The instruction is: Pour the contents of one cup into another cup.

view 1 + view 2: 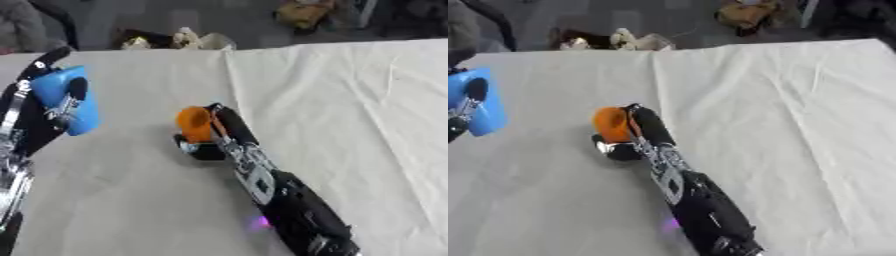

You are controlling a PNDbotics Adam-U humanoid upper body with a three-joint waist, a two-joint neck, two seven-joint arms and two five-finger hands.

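Note:
A blue cup (68,100) is held up at the left, above the table, with my left hand (39,107) curled round it; a dark finger crosses its front. Near the middle of the table an orange cup (194,124) stands low on the cloth, and my right hand (219,135) is shut on it, fingers wrapped along its right side and under it. The right forearm (293,205) runs down to the lower edge. The two cups are apart, blue to the left and a little farther back. What is inside either cup is hidden.
A white cloth (350,110) covers the table, with a crease running from the far edge down the middle. Beyond the far edge lie some pale and yellow things on a dark floor (184,39). The cloth's right half is bare.

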